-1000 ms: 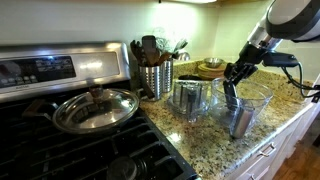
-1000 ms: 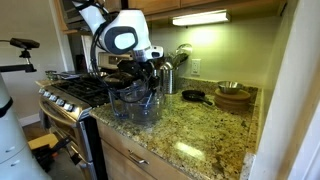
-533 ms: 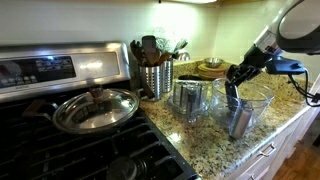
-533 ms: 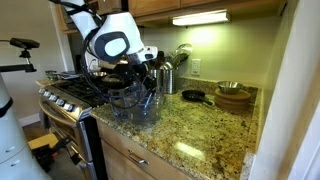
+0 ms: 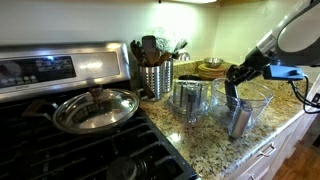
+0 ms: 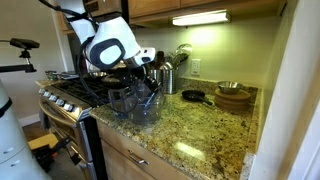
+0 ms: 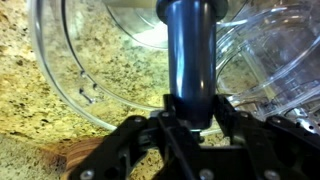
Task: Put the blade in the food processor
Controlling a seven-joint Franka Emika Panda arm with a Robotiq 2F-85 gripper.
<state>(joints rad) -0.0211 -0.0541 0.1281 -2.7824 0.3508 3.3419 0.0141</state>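
Since a second ago the arm's upper links have swung aside while the gripper (image 5: 233, 76) stays clamped on the small dark spindle-shaped blade (image 5: 231, 93), at the near rim of the wide clear plastic food processor bowl (image 5: 258, 97). Just below the hand stands a shiny grey cylinder (image 5: 240, 120), with a perforated steel utensil holder (image 5: 155, 78) farther off. In an exterior view, bare granite counter (image 6: 200, 125) lies open beyond the hand. In the wrist view, the fingers (image 7: 140, 135) pinch the spindle's base and the bowl's clear rim curves around it.
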